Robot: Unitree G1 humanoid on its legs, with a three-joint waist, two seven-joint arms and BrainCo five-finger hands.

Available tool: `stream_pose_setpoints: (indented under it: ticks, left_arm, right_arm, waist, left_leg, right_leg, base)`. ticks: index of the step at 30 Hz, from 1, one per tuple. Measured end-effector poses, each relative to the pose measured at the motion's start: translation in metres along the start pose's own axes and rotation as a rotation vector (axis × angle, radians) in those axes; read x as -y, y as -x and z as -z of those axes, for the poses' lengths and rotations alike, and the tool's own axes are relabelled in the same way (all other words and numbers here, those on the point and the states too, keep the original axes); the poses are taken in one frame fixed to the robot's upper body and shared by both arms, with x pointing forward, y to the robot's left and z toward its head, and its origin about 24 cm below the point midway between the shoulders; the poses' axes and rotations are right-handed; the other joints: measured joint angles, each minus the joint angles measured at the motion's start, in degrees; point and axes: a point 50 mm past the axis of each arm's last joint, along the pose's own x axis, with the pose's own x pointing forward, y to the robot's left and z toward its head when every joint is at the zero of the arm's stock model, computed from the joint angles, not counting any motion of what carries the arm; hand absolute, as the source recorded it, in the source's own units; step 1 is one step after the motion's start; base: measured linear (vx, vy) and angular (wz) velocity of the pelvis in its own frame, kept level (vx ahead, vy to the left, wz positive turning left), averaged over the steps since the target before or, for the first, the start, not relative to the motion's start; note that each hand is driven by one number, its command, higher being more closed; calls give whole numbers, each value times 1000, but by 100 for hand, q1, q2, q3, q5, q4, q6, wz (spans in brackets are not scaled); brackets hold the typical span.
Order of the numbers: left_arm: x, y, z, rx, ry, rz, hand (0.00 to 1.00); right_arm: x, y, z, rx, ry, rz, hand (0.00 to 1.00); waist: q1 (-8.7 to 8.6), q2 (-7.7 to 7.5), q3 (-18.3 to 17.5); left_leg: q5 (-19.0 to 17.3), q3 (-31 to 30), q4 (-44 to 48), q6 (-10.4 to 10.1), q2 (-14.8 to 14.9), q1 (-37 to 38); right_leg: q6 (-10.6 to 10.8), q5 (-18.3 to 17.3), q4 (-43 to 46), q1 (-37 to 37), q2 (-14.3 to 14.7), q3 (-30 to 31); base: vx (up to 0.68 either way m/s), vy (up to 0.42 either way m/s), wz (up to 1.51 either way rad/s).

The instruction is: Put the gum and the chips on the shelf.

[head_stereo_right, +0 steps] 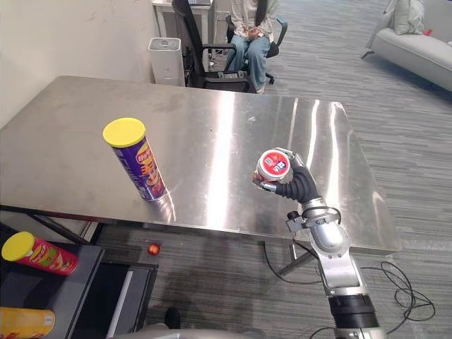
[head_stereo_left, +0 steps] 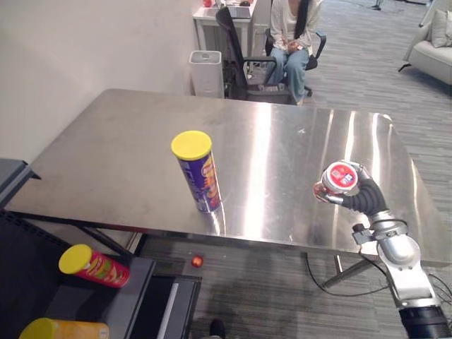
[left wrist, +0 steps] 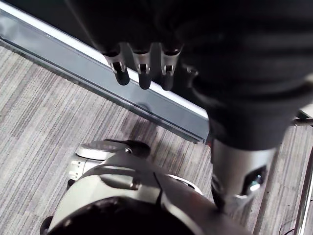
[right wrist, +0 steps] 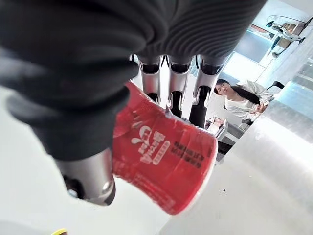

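A red gum tub [head_stereo_left: 340, 176] with a red and white lid is lifted a little above the right part of the steel table [head_stereo_left: 282, 141]. My right hand [head_stereo_left: 361, 198] is shut on the gum tub [right wrist: 166, 156], fingers on one side and thumb on the other. The chips can [head_stereo_left: 199, 173], purple with a yellow lid, stands upright on the table's front left part, well to the left of that hand. The dark shelf [head_stereo_left: 138, 279] sits low at the left, below the table's front edge. My left hand [left wrist: 220, 58] hangs over the floor with straight fingers, holding nothing.
On the shelf stand a red chips can [head_stereo_left: 94, 265] and a yellow one [head_stereo_left: 63, 330]. A small red ball [head_stereo_left: 197, 262] rests on the floor under the table. Beyond the table are a white bin [head_stereo_left: 207, 73] and a person [head_stereo_left: 293, 35] seated on an office chair.
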Motion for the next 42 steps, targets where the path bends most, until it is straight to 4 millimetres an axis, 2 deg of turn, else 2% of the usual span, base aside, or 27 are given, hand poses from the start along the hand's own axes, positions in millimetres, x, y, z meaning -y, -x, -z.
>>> stream_pose_setpoints:
  ticks: [6, 13, 16, 19, 21, 22, 23, 24, 25, 26, 27, 28, 29, 30, 31, 32, 34, 35, 37, 39, 42]
  left_arm:
    - [0, 0, 1, -3, 14, -8, 0]
    - [3, 0, 2, -15, 19, -2, 0]
    - [3, 0, 4, -31, 61, -5, 0]
    - [4, 1, 4, -36, 129, -7, 0]
    - [6, 1, 0, -18, 145, -2, 0]
    - [9, 1, 2, -26, 160, 3, 0]
    - [12, 1, 3, -29, 185, 11, 0]
    - [16, 2, 5, -39, 234, 21, 0]
    - [15, 3, 10, -57, 264, 10, 0]
    - [14, 3, 13, -74, 264, 7, 0]
    - [12, 4, 18, -91, 262, 0, 0]
    - [6, 8, 32, -136, 271, -28, 0]
    - [5, 8, 34, -143, 276, -35, 0]
    - [2, 11, 41, -160, 274, -49, 0]
    - [2, 12, 44, -165, 269, -57, 0]
    - [3, 12, 42, -158, 272, -56, 0]
    - [3, 11, 41, -142, 276, -58, 0]
    - [3, 11, 41, -143, 277, -59, 0]
    - [6, 11, 39, -136, 270, -49, 0]
    - [10, 9, 34, -119, 254, -33, 0]
    - [11, 8, 31, -101, 223, -18, 0]
  right_arm:
    - [0, 2, -3, 4, -8, -16, 100]
    - [-2, 15, 6, -63, -25, -43, 100]
    - [-5, 16, 9, -78, -38, -55, 100]
    - [-9, 8, 8, -62, -74, -64, 100]
    - [-9, -10, 9, -37, -75, -66, 100]
    - [-7, -19, 9, -28, -71, -57, 100]
    - [-5, -21, 10, -29, -67, -48, 100]
    - [-2, -18, 13, -43, -57, -28, 100]
    - [4, -10, 18, -71, -46, 6, 100]
    - [5, -6, 21, -89, -50, 28, 100]
    - [6, -1, 24, -108, -50, 41, 100]
    - [10, 11, 30, -150, -41, 87, 100]
    - [14, 16, 31, -164, -34, 108, 100]
    - [23, 28, 31, -185, -13, 159, 100]
    - [33, 34, 33, -198, 9, 202, 100]
    - [38, 35, 33, -202, 20, 218, 100]
    - [41, 37, 34, -207, 26, 220, 100]
    - [40, 36, 33, -204, 24, 219, 100]
    - [40, 37, 34, -205, 23, 220, 100]
    - [38, 38, 36, -221, 10, 234, 100]
    - [37, 42, 40, -246, -4, 284, 100]
  waist:
    - [31, 17, -8]
    - [35, 108, -63]
    - [136, 116, -62]
    - [284, 125, -53]
    - [377, 151, 123]
    - [522, 260, 249]
    - [551, 321, 312]
    - [524, 376, 381]
    - [503, 473, 410]
    - [503, 489, 427]
    - [514, 458, 425]
    - [464, 328, 405]
    - [414, 304, 390]
    - [273, 322, 360]
    - [198, 438, 266]
    - [159, 477, 247]
    - [104, 407, 138]
    - [121, 353, 87]
    - [84, 358, -72]
    - [70, 353, -120]
    - [88, 352, -123]
  left_leg:
    - [30, -30, 0, 5, -16, -11]
    - [92, -440, 2, 43, -134, -85]
    - [177, -714, 40, 29, -134, -177]
    - [354, -1007, 65, 10, -82, -422]
    - [358, -1130, 625, 4, -38, -905]
    - [412, -931, 1077, 67, -74, -1199]
    - [529, -763, 1288, 175, -105, -1340]
    - [1121, -456, 1037, 212, -227, -1354]
    - [377, 852, 1686, 774, -12, -1403]
    - [-188, 1481, 2359, 1045, 156, -1404]
    - [-545, 1947, 2854, 1135, 244, -1361]
    - [-1054, 2754, 3733, 1038, 465, -1019]
    - [-1176, 2899, 3960, 926, 580, -860]
    - [-1250, 3007, 4221, 813, 901, -585]
    - [-1185, 2993, 4101, 663, 1248, -393]
    - [-1182, 2960, 3963, 485, 1177, -435]
    - [-1135, 3132, 3534, 587, 848, -536]
    - [-1108, 3051, 3055, 624, 599, -483]
    - [-1088, 2741, 2022, 617, 195, -356]
    - [-961, 2646, 1443, 518, 36, -264]
    - [-703, 2596, 883, 493, -137, -65]
  right_leg:
    - [38, -30, -25, 23, -10, -33]
    - [82, -207, 182, 104, -106, -366]
    - [56, -235, 235, 186, -65, -559]
    - [-19, -277, 310, 117, 15, -771]
    - [-39, -287, 328, 102, 104, -985]
    - [-171, -366, 375, 115, 183, -1032]
    - [-280, -438, 379, 129, 220, -1032]
    - [-454, -546, 303, 249, 252, -1196]
    - [-394, -499, 347, 352, 170, -1844]
    - [-390, -533, 489, 347, 99, -2019]
    - [-414, -551, 582, 326, 9, -2178]
    - [-403, -542, 718, 304, -255, -2526]
    - [-390, -534, 754, 312, -329, -2699]
    - [-398, -539, 833, 318, -413, -3019]
    - [-370, -546, 1019, 200, -459, -3268]
    - [-319, -531, 1157, 106, -506, -3335]
    - [-257, -379, 1038, -27, -640, -3423]
    - [-291, -239, 878, -19, -657, -3566]
    - [-257, -100, 833, -96, -670, -3813]
    - [-269, -83, 997, -129, -710, -3963]
    - [-276, -80, 1366, -57, -869, -4133]
  base:
    - [-14, -5, 2]
    - [8, -10, 31]
    - [13, -27, 43]
    - [-45, -65, 66]
    - [-147, -53, 81]
    - [-155, -13, 77]
    - [-310, -7, 127]
    - [-314, 35, 187]
    - [-393, 33, 190]
    - [-206, 34, 143]
    - [-174, -13, 114]
    - [-121, -10, 117]
    - [-181, 8, 157]
    - [-120, 70, 155]
    - [-107, 108, 149]
    - [-82, 181, 120]
    - [-90, 189, 77]
    - [-120, 195, 63]
    - [-105, 167, 67]
    - [-103, 94, 63]
    - [-112, 34, 57]
